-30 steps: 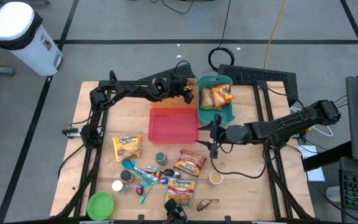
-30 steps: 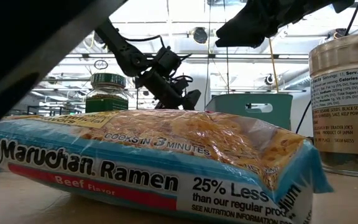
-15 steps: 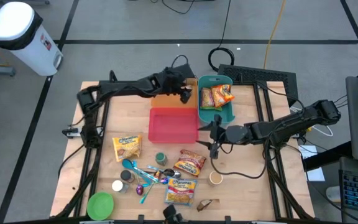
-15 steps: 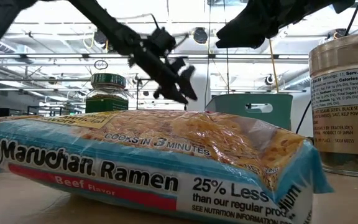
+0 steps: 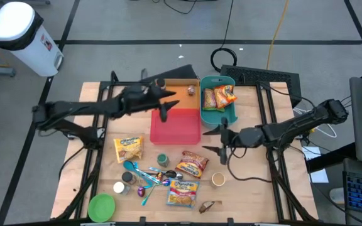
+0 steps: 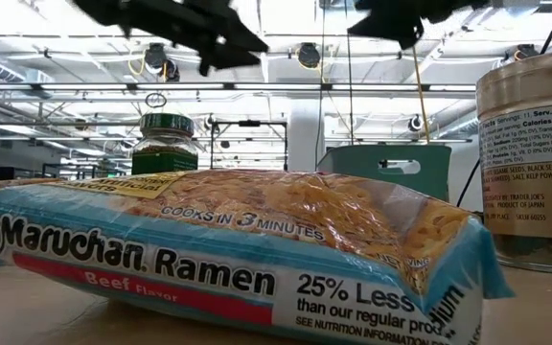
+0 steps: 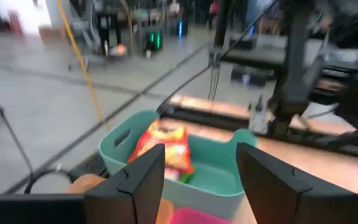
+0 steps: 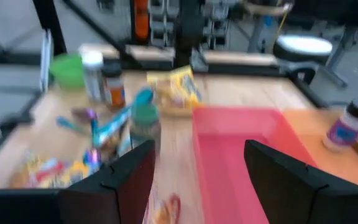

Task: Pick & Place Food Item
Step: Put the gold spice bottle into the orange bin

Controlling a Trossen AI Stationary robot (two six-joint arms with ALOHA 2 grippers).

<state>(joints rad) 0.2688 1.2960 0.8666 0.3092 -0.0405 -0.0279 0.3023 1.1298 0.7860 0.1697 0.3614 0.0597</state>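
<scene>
Nearest the table's front edge, ramen packs [image 5: 184,193] are seen among spoons and jars, w/ another snack pack [image 5: 129,148] just left of the red bin [image 5: 175,127]. The right claw [image 5: 222,139] is held open and empty just right of the red bin, well behind the ramen packs. Farther back, the left claw [image 5: 164,110] is poised open and empty over the red bin's rear edge; two food packs [image 5: 219,96] lie in the teal bin [image 5: 217,117], off to its right.

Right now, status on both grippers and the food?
Left gripper open, empty, above red bin. Right gripper open, empty. Two packets in teal bin.
</scene>
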